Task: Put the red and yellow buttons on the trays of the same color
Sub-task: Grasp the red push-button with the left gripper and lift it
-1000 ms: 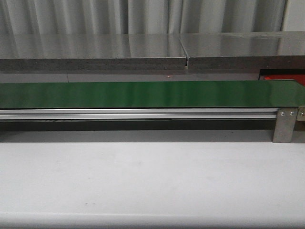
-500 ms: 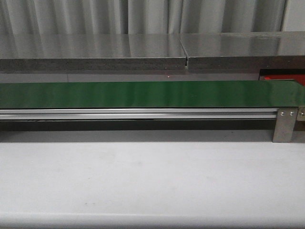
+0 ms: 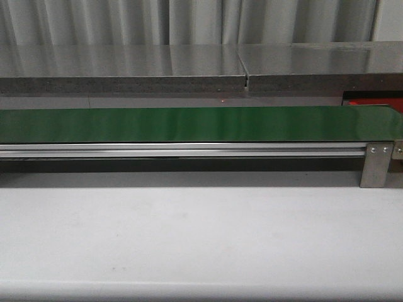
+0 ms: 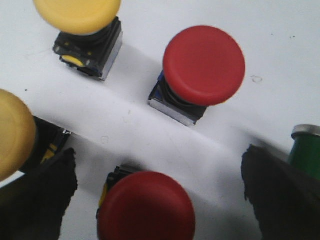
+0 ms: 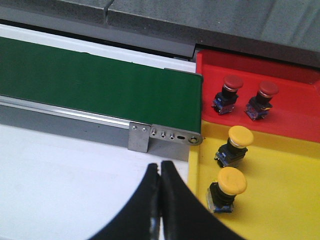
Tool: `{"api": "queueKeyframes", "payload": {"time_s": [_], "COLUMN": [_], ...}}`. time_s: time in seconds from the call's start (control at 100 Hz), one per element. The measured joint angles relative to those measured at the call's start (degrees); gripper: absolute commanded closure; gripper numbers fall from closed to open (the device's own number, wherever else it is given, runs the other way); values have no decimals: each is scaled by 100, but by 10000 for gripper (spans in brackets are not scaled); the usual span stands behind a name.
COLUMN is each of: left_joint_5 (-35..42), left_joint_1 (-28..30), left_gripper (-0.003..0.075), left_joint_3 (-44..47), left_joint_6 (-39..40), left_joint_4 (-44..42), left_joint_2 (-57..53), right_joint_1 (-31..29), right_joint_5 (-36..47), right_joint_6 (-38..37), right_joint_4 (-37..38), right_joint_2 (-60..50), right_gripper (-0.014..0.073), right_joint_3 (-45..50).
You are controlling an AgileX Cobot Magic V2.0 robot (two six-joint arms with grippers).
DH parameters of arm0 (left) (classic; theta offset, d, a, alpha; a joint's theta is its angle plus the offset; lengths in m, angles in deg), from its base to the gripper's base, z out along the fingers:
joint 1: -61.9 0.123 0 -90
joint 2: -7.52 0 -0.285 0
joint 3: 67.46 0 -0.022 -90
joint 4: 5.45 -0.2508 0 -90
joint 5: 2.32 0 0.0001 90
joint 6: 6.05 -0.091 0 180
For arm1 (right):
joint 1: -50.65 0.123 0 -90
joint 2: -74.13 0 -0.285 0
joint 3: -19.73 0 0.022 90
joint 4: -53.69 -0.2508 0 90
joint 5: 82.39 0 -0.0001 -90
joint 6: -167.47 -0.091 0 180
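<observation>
Now we are holding our left gripper (image 4: pixel 160 200) spread above red buttons (image 4: pixel 204 66), our right gripper (image 5: pixel 160 172) pressed together beside the trays (image 5: pixel 295 80).

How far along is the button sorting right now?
Done: two red buttons sit on the red tray, two yellow buttons on the yellow tray. In hand: nothing; the right gripper is shut and empty, the left gripper open above loose buttons. Left: at least two red and two yellow there.

Two buttons (image 5: pixel 224 94) in one tray (image 5: pixel 300 85), two in adjoining tray (image 5: pixel 280 190), beside belt (image 5: pixel 100 85) end.
</observation>
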Motion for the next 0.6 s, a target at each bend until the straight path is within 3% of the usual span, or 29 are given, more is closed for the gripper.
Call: {"api": "queueKeyframes", "payload": {"time_s": [0.16,0.29,0.6], "left_joint_5": [36,36,-39], "left_joint_1": [0,0,0], "left_gripper": [108,160,469], "left_joint_3": [-8,-8,-8], "left_joint_6": [12,15,25], "left_joint_4": [-65,-78,-88], "left_joint_2": [8,8,8], "right_joint_1": [0,0,0], "right_joint_5": [0,0,0], "right_joint_6": [0,0,0], "right_joint_4": [0,0,0], "right_joint_2": [0,0,0], "right_gripper": [711,711,711], "right_joint_3": [0,0,0]}}
